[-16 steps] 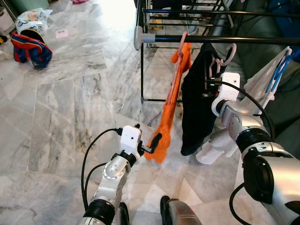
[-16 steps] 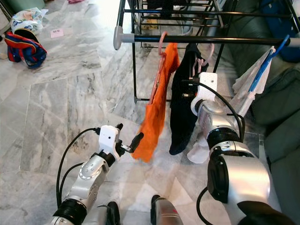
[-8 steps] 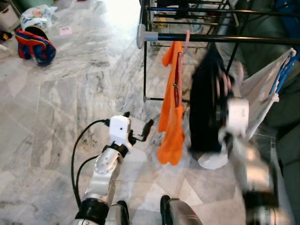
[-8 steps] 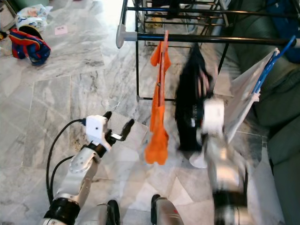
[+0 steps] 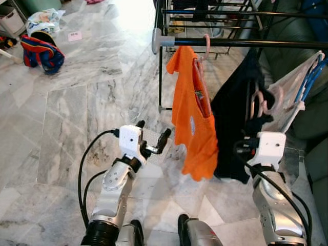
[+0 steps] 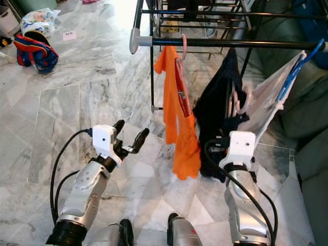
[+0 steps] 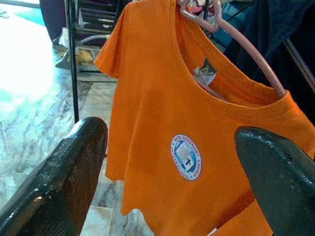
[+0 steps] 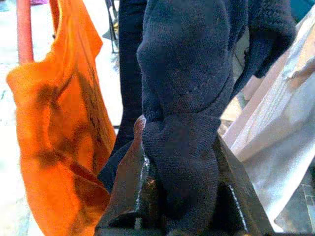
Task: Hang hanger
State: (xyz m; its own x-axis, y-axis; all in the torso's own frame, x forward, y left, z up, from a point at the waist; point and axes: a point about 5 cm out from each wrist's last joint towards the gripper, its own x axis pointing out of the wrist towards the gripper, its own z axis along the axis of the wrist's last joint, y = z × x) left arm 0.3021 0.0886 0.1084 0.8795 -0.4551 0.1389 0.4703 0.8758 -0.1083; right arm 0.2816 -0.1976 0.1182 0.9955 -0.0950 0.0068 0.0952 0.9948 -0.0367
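Right gripper is clamped on the black garment, whose pink hanger sits below the rack rail, not hooked. Left gripper is spread wide, empty, beside the hung orange T-shirt.

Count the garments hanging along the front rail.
2: an orange T-shirt nearest the rail's capped end and a white garment farthest along. Others may be hidden.
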